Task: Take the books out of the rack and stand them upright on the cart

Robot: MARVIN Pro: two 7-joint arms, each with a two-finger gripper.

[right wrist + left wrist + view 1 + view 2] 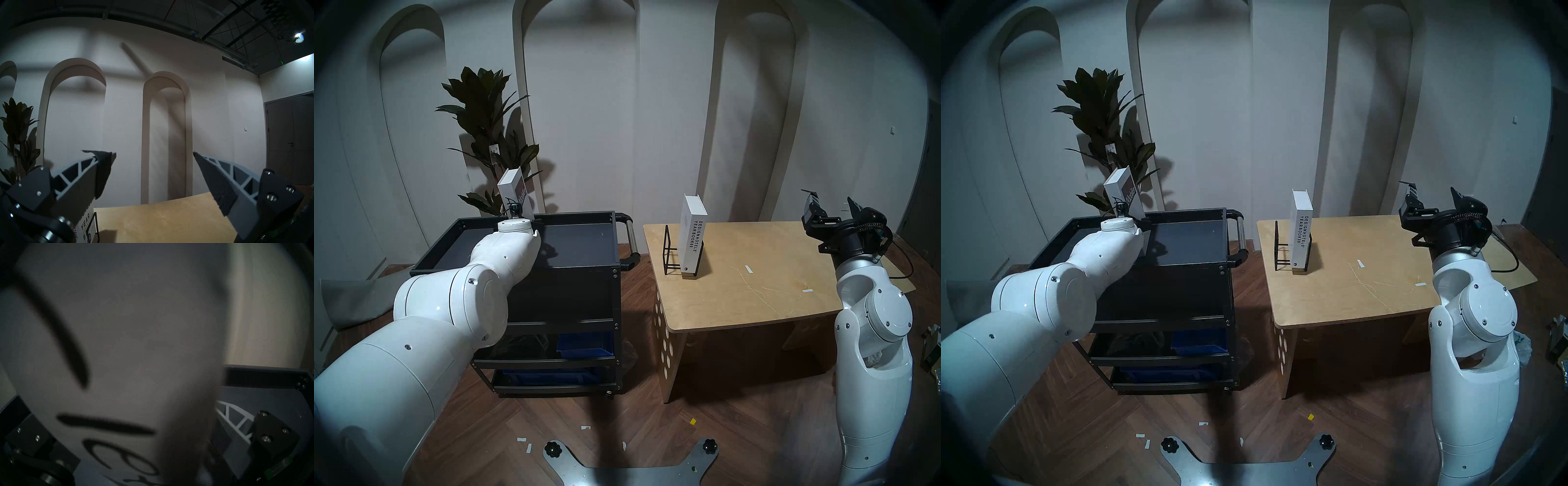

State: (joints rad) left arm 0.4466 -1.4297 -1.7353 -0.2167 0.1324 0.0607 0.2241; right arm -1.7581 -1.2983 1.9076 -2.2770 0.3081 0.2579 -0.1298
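Your large dark grey metal cart (585, 237) sits left of the light wooden worktop (755, 288).

The small black wire rack (670, 251) stands on the worktop's left part. The shorter white hardback, printed "DESIGNHOTELS YEARBOOK09" (692, 237), is upright at the rack's right end, long axis vertical, spine toward you.

The taller white hardback with black handwritten lettering (512, 190) is over the cart's top tray, near its back rim. Long axis near vertical, top leaning left, spine facing your left gripper (153, 455). That gripper is clamped wide across the book's lower part.

Your right gripper (153, 169) is raised over the worktop's right side, jaws spread, holding nothing.
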